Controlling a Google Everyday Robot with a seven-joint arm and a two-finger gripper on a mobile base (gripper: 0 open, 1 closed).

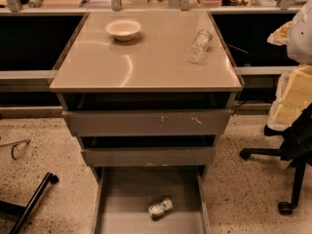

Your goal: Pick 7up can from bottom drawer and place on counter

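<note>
The 7up can, green and white, lies on its side on the floor of the bottom drawer, a little right of the middle. The drawer is pulled out towards me. The counter, a glossy tan top, sits above the three grey drawers. My gripper shows in the camera view. A white shape at the right edge, beside the counter's far right corner, is my gripper.
A white bowl stands at the counter's back left. A clear plastic bottle lies at its right side. The two upper drawers are slightly open. A chair stands at right, and a black chair leg lies at left.
</note>
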